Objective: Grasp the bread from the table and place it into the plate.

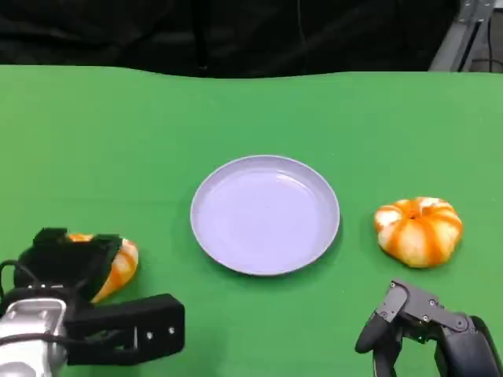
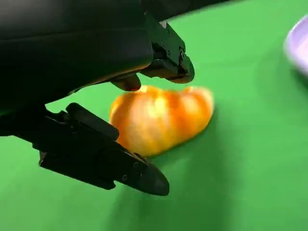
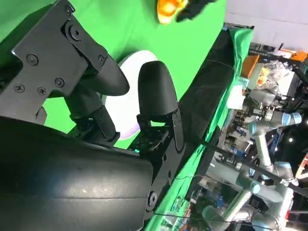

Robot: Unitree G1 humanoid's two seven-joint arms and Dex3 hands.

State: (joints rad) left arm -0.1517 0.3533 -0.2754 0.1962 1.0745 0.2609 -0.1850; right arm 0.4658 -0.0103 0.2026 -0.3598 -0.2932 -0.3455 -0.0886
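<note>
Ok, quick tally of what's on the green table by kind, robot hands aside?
Bread rolls, orange with white stripes: 2, one by the left hand, one right of the plate near the right hand
Plates, pale lilac: 1, at the centre
Total: 3

We've got the plate [image 1: 265,214] sitting mid-table [image 1: 118,133]. One bread [image 1: 419,230] lies at its 3 o'clock, well apart. Another bread [image 1: 119,265] lies around 8 o'clock, under our left hand [image 1: 75,263]. Our right hand [image 1: 416,322] sits at 5 o'clock, near the first bread.
</note>
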